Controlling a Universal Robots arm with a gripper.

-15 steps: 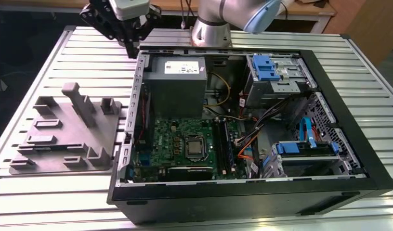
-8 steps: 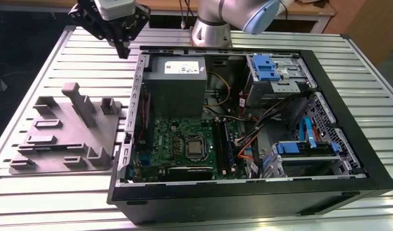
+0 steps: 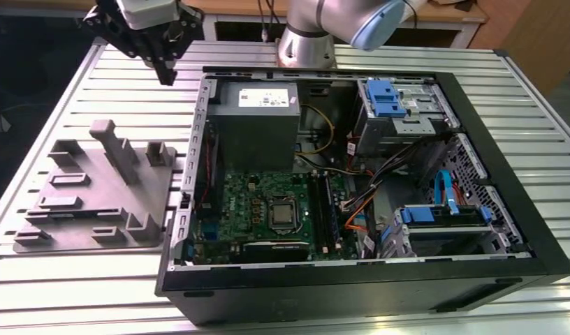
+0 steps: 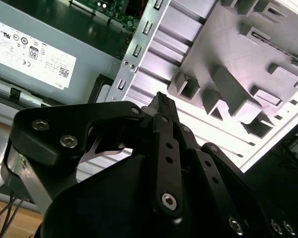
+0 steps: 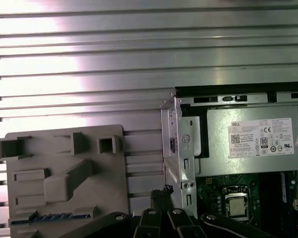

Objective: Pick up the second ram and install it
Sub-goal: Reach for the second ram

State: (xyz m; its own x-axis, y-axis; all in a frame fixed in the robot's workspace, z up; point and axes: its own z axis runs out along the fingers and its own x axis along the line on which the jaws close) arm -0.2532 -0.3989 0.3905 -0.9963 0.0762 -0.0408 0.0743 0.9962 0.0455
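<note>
Ribbed aluminium surface (image 3: 70, 293) carries everything you're working with. Your second ram (image 5: 52, 216) appears in the first wrist view as a thin blue-green strip standing on its long edge in a slot of the grey fixture (image 3: 89, 202). It lies on the far side of the fixture's ramp block from the row of upright posts, and nothing touches it.

That fixture sits at the exterior view's left, just beside the open computer case (image 3: 360, 279). Your tool (image 3: 165, 75) hangs in the upper left of the exterior view, above the surface. It is off the case's corner by the grey power supply (image 3: 257, 132) and well apart from the ram. In both wrist views its fingers (image 4: 161, 129) meet at the tips, closed on nothing.

I'd judge you're at the approach step, with nothing picked. Reaching the stick would call for spreading the fingers, lining them across its thin edge, and coming down square so the fixture walls aren't struck. I can't tell whether the black memory slots beside the processor (image 3: 283, 213) already hold a stick.
</note>
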